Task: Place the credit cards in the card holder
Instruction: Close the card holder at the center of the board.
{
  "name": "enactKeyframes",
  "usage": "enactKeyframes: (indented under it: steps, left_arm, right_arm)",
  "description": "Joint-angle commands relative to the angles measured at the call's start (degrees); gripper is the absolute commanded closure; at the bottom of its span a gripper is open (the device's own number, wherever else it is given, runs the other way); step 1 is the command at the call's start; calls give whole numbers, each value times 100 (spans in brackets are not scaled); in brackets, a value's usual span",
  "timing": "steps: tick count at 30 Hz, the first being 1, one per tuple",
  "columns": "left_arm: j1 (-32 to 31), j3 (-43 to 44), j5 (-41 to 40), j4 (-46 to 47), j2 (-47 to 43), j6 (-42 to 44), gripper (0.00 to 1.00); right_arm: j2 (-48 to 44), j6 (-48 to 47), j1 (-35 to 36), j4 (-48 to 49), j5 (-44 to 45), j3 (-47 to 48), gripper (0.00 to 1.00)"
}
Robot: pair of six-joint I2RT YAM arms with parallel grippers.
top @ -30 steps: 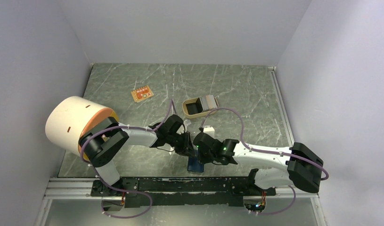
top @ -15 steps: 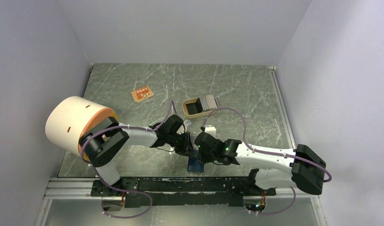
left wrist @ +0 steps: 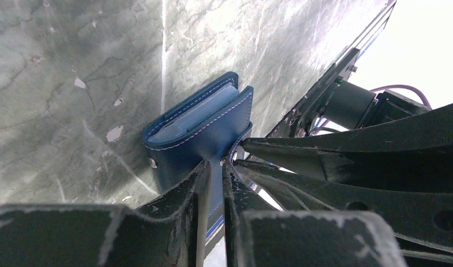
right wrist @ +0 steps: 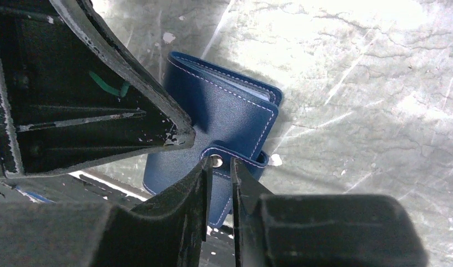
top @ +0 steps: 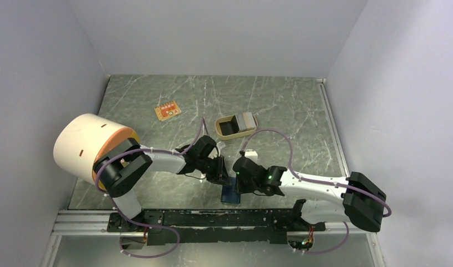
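- One holder (top: 230, 194) – navy, folded shut – lies on the table (top: 279, 100) near its front edge, between the two arms' wrists.
- Pale blue layers show along its open edge. Whether any of them is a card I cannot tell.
- Its strap (right wrist: 242, 156) sticks out from the side, and both sets of fingertips meet there.
- Seen from its own wrist, the left gripper (left wrist: 215, 164) has its jaws almost together with the strap pinched between them, so it is gripping the holder.
- From the other side, the right gripper (right wrist: 219, 162) has its tips at the same strap with a narrow gap between them. Whether it is clamping the strap or only framing it, I cannot tell.
- The two grippers are nearly tip to tip, each showing in the other's wrist view.
- Farther back, mid-table, sits a tan tray (top: 219, 129), well apart from the holder.
- Grey cards (top: 247, 119) are stacked in the tray's right end, while its left end looks dark.
- Beyond that, toward the back left, an orange board (top: 167, 111) lies flat on the table.
- At the far left, a big cream drum (top: 82, 144) with an orange end lies on its side, just behind the left arm's base.
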Motion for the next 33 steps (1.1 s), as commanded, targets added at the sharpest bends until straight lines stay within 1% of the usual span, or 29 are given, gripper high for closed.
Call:
enactKeyframes:
  steps: [1, 9, 17, 23, 33]
  left_arm:
    - [-50, 38, -58, 38, 77, 68, 81]
    - [-45, 61, -50, 23, 127, 98, 81]
    - [-41, 65, -50, 28, 141, 108, 81]
    - [-37, 73, -39, 23, 164, 119, 81]
    - [-40, 81, -71, 34, 225, 129, 81]
  right_arm:
    - [72, -93, -82, 333, -246, -136, 78]
    - [131, -192, -105, 447, -445, -133, 81]
    - [256, -239, -103, 261, -484, -77, 85]
    - [457, -293, -97, 171, -549, -26, 86]
    - [786, -179, 121, -398, -327, 164, 88]
